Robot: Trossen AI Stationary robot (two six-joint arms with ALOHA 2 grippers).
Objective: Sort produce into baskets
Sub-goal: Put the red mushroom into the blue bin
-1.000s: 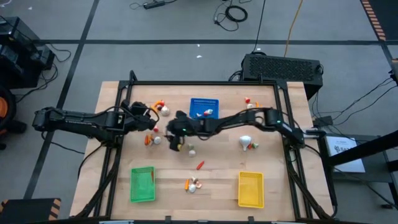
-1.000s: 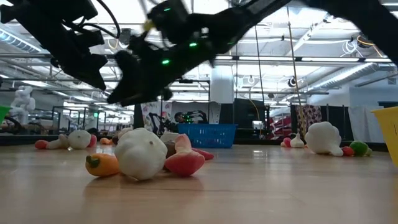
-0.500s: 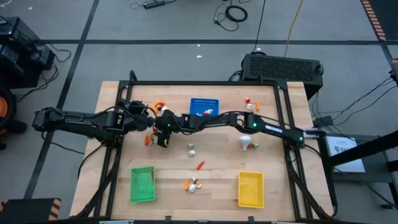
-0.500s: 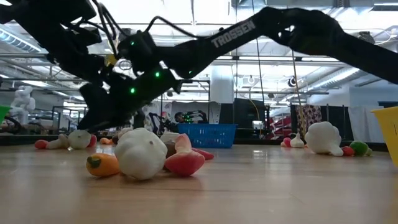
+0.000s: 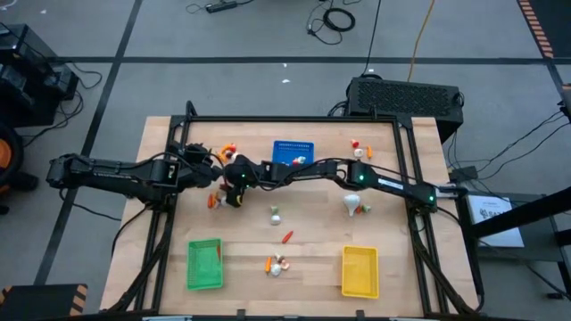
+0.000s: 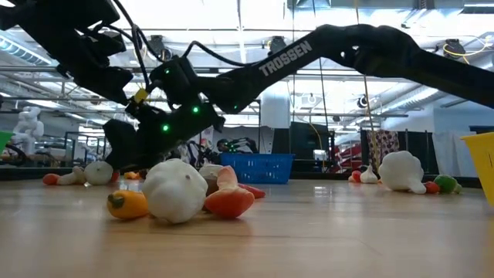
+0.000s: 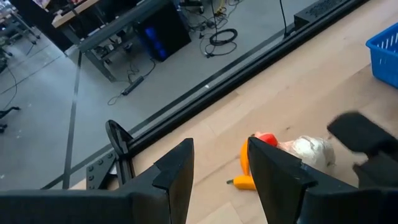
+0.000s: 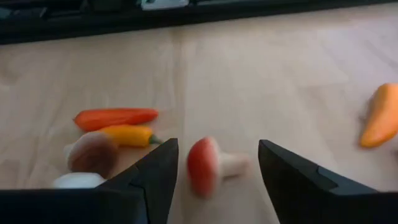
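The right arm reaches far across the bench [image 5: 401, 267] toward the left half, and its fingers [image 8: 214, 171] stand spread apart, grasping nothing. Between them in the right wrist view lies a small red-capped mushroom [image 8: 208, 165] on its side on the wood. Near it lie a red pepper stick [image 8: 115, 117], a yellow pepper [image 8: 127, 134] and a brown-capped mushroom [image 8: 90, 152]; an orange piece [image 8: 380, 115] lies well apart.

The left arm comes in from the left edge; its fingers [image 7: 221, 171] are parted with nothing between them. Past them a white garlic bulb [image 7: 308, 150] lies touching a red and orange piece [image 7: 252, 155].

From above, the blue basket [image 5: 293, 153] sits at the far middle of the bench, the green basket [image 5: 204, 264] at the near left and the yellow basket [image 5: 359, 270] at the near right. More produce is scattered between them: a white bulb [image 5: 352, 203] on the right half and a red stick [image 5: 286, 237] near the middle.
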